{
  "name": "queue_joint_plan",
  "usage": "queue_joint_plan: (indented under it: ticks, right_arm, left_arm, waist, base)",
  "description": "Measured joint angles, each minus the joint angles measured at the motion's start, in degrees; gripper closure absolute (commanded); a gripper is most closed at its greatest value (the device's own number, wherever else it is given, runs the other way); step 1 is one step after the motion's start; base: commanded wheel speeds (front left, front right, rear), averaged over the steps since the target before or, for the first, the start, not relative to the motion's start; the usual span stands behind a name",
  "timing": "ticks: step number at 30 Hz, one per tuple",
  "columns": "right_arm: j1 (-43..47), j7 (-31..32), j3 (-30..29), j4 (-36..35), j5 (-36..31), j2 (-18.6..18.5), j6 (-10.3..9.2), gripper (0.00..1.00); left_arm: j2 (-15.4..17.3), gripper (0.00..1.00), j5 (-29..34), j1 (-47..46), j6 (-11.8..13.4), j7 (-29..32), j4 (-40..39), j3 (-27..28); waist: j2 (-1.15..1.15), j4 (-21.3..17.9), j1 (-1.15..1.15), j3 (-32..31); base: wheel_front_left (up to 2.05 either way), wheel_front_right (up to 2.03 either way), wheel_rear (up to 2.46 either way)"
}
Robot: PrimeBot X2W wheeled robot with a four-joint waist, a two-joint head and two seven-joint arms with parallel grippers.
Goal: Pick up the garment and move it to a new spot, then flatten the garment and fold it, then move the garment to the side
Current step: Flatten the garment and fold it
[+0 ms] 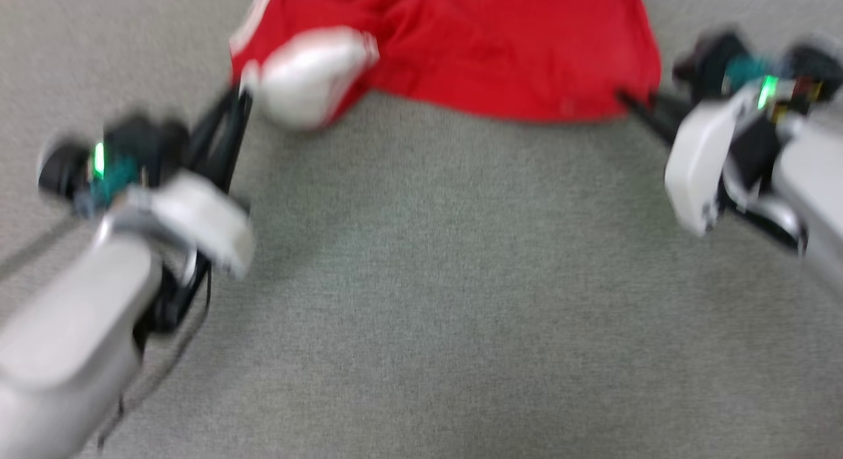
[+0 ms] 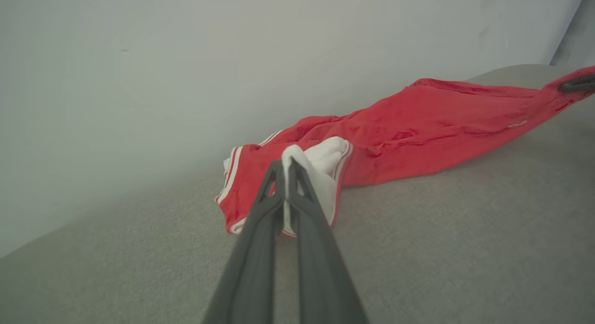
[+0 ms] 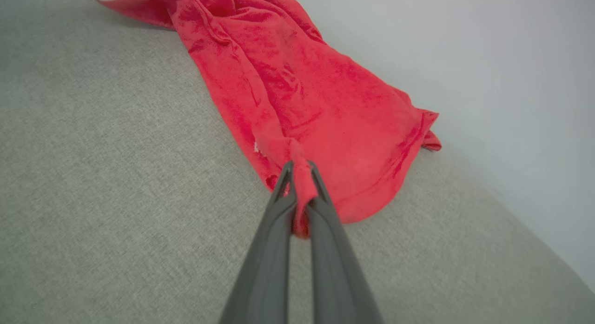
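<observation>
Along the far edge of the grey fabric counter (image 1: 421,281), close to a pale wall (image 2: 186,59), lies the shirt (image 1: 500,57), stretched sideways between the two arms and partly lifted off the surface at both ends. It is red, with a white short sleeve (image 2: 325,161) and red-and-white striped trim along the edges. No print is visible on the side facing up. The body is rumpled, with long creases running from one grip to the other.

The left gripper (image 2: 284,168) has its jaws pressed together on a fold of the white sleeve. The right gripper (image 3: 300,168) has its jaws closed on a bunched bit of red cloth at the hem end, with a tuft poking out below them.

The cloth looks light, soft and limp. It should sag and fold on itself wherever it is not held, and it probably drags a little on the rough fabric. Thin pinches like these could slip if pulled hard. For flattening, holds at outer corners or the shoulder seam, kept well apart with gentle tension, would likely serve best.
</observation>
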Motion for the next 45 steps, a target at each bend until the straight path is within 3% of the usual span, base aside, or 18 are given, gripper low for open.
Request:
queue_joint_plan:
  ticks: [9,17,25,31,36,45]
  right_arm:
    - [15.17,-2.78,1.44,-2.16,3.59,-4.35,0.0,1.0]
    - [28.43,-4.94,-1.88,-5.75,6.16,-9.75,0.0,1.0]
    - [44.09,-5.48,-7.54,-9.61,6.82,-13.99,0.0,1.0]
    - [52.93,-4.21,-13.5,-12.74,5.36,-14.93,0.0,1.0]
    - [55.68,-2.09,-19.37,-15.23,2.29,-13.86,-0.01,1.0]
    - [55.93,1.78,-30.75,-20.81,-3.11,-10.15,0.0,1.0]
  left_arm:
    - [7.23,1.0,-6.27,22.56,7.48,0.55,-11.95,-2.65]
    - [8.12,1.0,-11.36,36.98,12.92,-0.65,-17.74,-4.52]
    - [5.53,1.0,-13.45,45.82,13.93,-1.31,-18.78,-8.44]
    - [6.11,1.0,-14.17,49.24,14.4,-1.23,-18.87,-9.89]
    - [6.78,1.0,-13.03,48.16,14.39,-1.37,-19.28,-9.21]
    - [9.05,1.0,-6.71,37.56,13.0,-1.58,-19.35,-5.93]
  waist:
    - [0.0,-0.96,0.0,-7.66]
    - [0.0,-0.79,-0.01,-13.83]
    - [0.0,0.26,-0.01,-17.99]
    - [0.0,0.9,-0.01,-18.93]
    - [0.0,0.67,-0.01,-18.31]
    - [0.0,-0.59,0.0,-15.8]
  base:
    - [0.0,0.0,0.0]
    - [0.0,0.0,0.0]
    - [0.0,0.0,0.0]
    - [0.0,0.0,0.0]
    - [0.0,0.0,0.0]
    - [0.0,0.0,0.0]
